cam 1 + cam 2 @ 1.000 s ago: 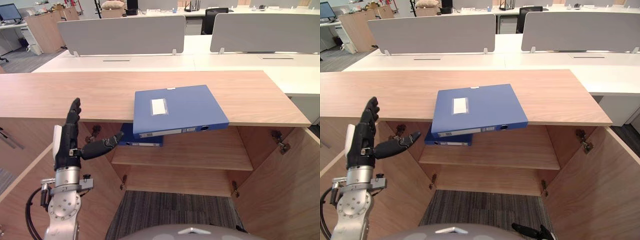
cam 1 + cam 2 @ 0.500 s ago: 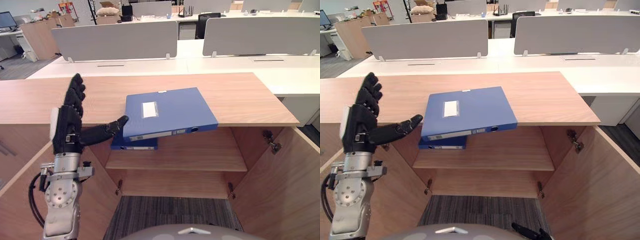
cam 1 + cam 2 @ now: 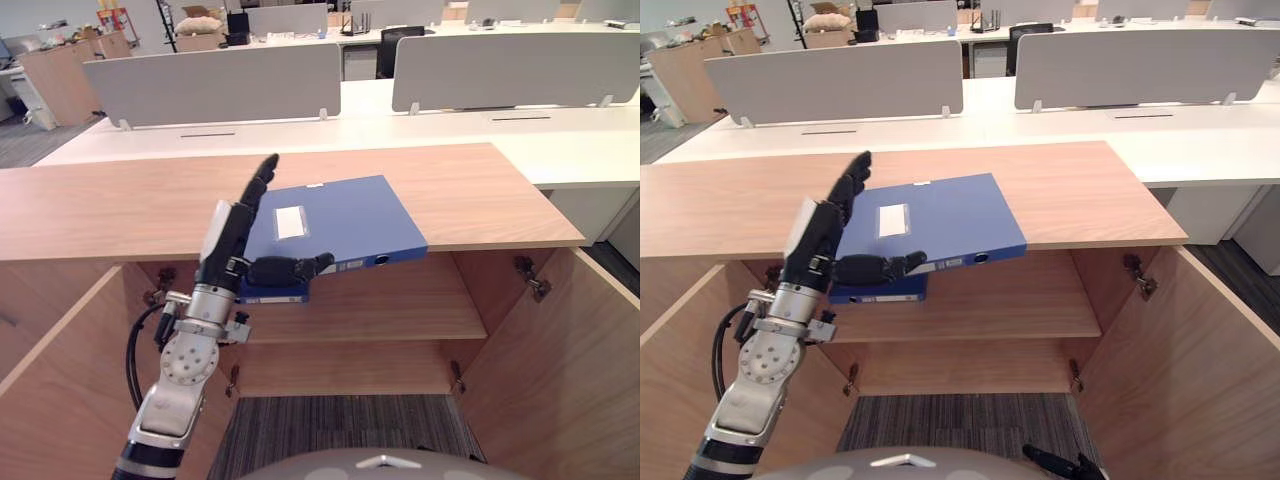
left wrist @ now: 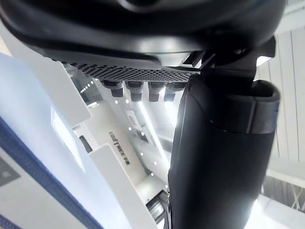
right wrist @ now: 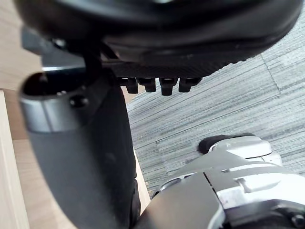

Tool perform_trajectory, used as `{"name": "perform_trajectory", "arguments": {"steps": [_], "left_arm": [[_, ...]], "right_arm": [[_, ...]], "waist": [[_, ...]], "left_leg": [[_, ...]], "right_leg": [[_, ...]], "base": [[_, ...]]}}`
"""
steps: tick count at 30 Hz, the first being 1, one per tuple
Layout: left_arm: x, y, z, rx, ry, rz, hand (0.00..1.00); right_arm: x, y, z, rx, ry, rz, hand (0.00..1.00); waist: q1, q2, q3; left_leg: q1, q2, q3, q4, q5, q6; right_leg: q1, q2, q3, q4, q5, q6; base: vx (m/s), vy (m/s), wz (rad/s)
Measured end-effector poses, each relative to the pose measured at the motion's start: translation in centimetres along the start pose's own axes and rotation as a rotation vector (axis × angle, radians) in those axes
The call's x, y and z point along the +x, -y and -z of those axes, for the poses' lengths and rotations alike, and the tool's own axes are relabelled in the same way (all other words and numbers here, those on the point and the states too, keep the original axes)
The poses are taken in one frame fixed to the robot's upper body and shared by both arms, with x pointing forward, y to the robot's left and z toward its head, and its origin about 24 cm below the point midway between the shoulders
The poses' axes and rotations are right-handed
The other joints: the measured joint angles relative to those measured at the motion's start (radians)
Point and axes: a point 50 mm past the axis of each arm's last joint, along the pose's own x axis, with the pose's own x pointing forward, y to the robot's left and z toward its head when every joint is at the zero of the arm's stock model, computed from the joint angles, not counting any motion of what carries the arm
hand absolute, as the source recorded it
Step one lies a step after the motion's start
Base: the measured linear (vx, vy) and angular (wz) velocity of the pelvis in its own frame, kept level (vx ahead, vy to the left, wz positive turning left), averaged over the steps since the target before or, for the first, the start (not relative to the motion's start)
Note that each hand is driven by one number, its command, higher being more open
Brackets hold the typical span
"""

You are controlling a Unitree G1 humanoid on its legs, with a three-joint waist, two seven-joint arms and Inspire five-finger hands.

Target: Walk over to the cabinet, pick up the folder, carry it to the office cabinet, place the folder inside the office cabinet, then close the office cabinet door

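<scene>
The left hand's fingers (image 3: 258,190) are straight and held together, pointing up and away along the left side of the blue folder (image 3: 345,215). The thumb (image 3: 290,268) sticks out sideways in front of the folder's spine. From where I stand I can't tell whether either actually touches it, and nothing is pinched. The left hand (image 3: 232,245) itself is upright, palm turned toward the folder.

The folder lies flat on the wooden counter (image 3: 100,200), near the middle of its front edge. It is turned a little askew, so its spine and near corner hang out past that edge. Under the counter the cabinet stands open, with a left door (image 3: 50,380) and a right door (image 3: 560,370) swung wide and a wooden shelf (image 3: 400,310) inside. A second blue folder (image 3: 880,293) lies on the shelf's left end, just beneath the overhanging one.

Grey striped carpet (image 3: 340,430) covers the floor in front. Beyond the counter's far edge run white desks (image 3: 400,125) with grey divider screens (image 3: 215,80) standing on them, and more office furniture further back.

The left forearm rises from low on the left, angled up and inward to the counter's front edge. The right hand (image 5: 157,43) hangs low over the carpet, fingers loose and holding nothing
</scene>
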Motion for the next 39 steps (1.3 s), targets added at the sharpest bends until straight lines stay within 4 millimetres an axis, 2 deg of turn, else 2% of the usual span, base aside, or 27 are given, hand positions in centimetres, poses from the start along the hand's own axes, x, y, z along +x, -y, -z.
{"name": "perform_trajectory", "arguments": {"steps": [5, 7, 15, 25, 39], "left_arm": [[0.4, 1.1, -0.2, 0.136, 0.032, 0.108, 1.00], [0.3, 2.2, -0.3, 0.207, 0.048, 0.167, 1.00], [-0.2, 4.2, -0.4, 0.368, 0.095, 0.257, 1.00], [-0.5, 5.3, -0.7, 0.467, 0.124, 0.171, 1.00], [-1.1, 5.6, -0.2, 0.529, 0.047, 0.073, 1.00]], "right_arm": [[0.0, -0.1, -0.3, -0.031, 0.008, 0.003, 1.00], [0.0, -0.1, -0.1, -0.033, 0.002, 0.010, 1.00], [0.0, 0.0, -0.1, -0.038, -0.002, 0.025, 1.00], [0.1, -0.2, -0.1, -0.041, -0.008, 0.028, 1.00], [0.1, -0.4, -0.3, -0.064, -0.001, 0.028, 1.00]], "waist": [[-0.007, -0.001, 0.001], [-0.008, -0.001, 0.002], [-0.011, -0.002, 0.004], [-0.011, -0.006, 0.014], [-0.012, -0.007, 0.024]], "left_leg": [[-0.002, -0.002, 0.005, -0.006, 0.000, 0.000], [0.004, -0.005, 0.005, -0.010, 0.000, 0.001], [0.009, -0.012, 0.005, -0.018, -0.003, 0.005], [0.013, -0.017, 0.001, -0.022, -0.007, 0.011], [0.013, -0.017, 0.003, -0.022, -0.007, 0.012]], "right_leg": [[0.008, 0.002, 0.005, -0.032, 0.019, 0.001], [0.022, 0.002, 0.005, -0.052, 0.028, 0.003], [0.037, -0.002, 0.004, -0.085, 0.042, 0.010], [0.053, -0.006, -0.004, -0.106, 0.046, 0.015], [0.053, -0.007, -0.002, -0.108, 0.047, 0.018]], "base": [[-0.01, 0.012, -0.02], [0.00, 0.000, 0.00], [0.00, 0.000, 0.00], [0.00, 0.000, 0.01], [0.00, 0.000, 0.00]]}}
